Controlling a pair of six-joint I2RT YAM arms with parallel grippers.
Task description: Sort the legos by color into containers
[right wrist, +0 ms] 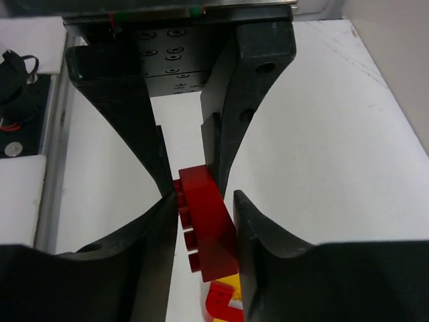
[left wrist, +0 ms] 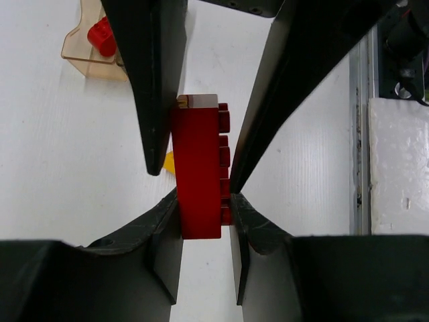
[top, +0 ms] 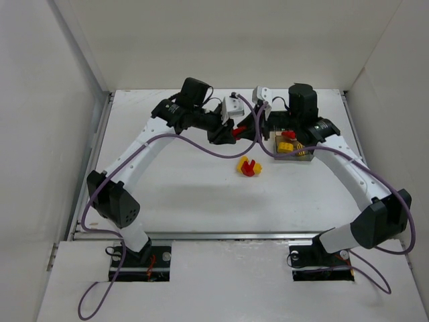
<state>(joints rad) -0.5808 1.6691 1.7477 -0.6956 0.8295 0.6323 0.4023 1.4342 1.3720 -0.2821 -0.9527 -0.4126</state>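
Observation:
A long red lego (top: 238, 132) hangs above the table's middle, held by my left gripper only. My left gripper (top: 231, 133) is shut on its one end (left wrist: 200, 168), and my right gripper (top: 252, 129) is still closing on its other end (right wrist: 209, 225). A red-and-yellow clump (top: 249, 166) lies on the table just below and also shows in the right wrist view (right wrist: 224, 305). The containers (top: 305, 158) stand right of the grippers and hold a yellow lego (top: 287, 145) and a red lego (top: 289, 135). The beige tub (left wrist: 84, 57) shows a red lego (left wrist: 102, 35) inside.
White walls close in the table on the left, back and right. The table's metal front edge (top: 221, 235) runs across near the arm bases. Purple cables (top: 201, 142) hang from both arms over the table.

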